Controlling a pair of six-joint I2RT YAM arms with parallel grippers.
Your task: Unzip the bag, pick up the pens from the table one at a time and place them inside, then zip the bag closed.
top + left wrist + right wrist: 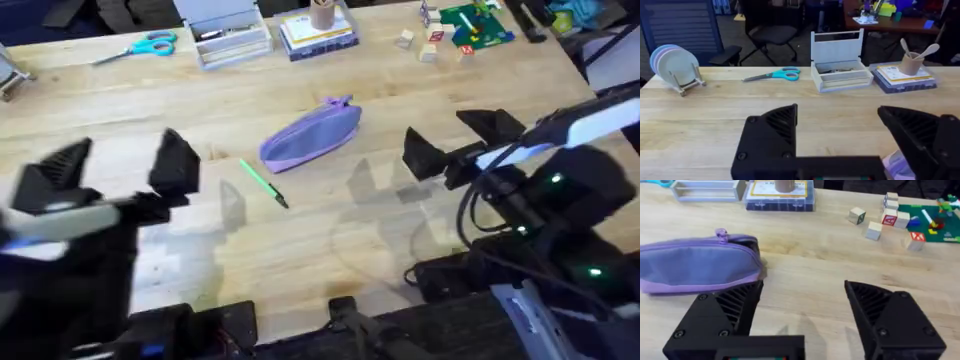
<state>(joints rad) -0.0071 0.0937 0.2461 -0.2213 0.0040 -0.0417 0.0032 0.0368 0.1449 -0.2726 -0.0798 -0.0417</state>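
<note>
Nothing of the task done yet, judging from how things lie. Small elongated lilac soft-fabric pouch (312, 134) lying on its side near the middle of the large light wooden plank counter (120, 105), zipper along the top apparently closed from end to end, pull tab (721, 233) resting at one end. Thin bright green pen with a dark tip (263, 183) lying flat on the counter just beside the pouch, on the side toward the arm bases, apart from the fabric and not inside. Left pincer (112, 170) hanging above the counter, off to the left of the pen, black fingers spread wide, holding nothing. Right pincer (455, 138) hanging to the right of the pouch, fingers likewise spread wide and empty; from the right wrist, pouch seen just beyond one finger (720, 317), near but not touching. Along the far edge, away from the work: teal-handled scissors (138, 47), a pale open box (222, 28), a tan cup on a flat blue-edged case (318, 27), small wooden cubes (428, 42). Still ahead, then, the whole sequence: opening the zipper, lifting the pen and slipping it in, closing the zipper. Only one pen visible on the counter.
</note>
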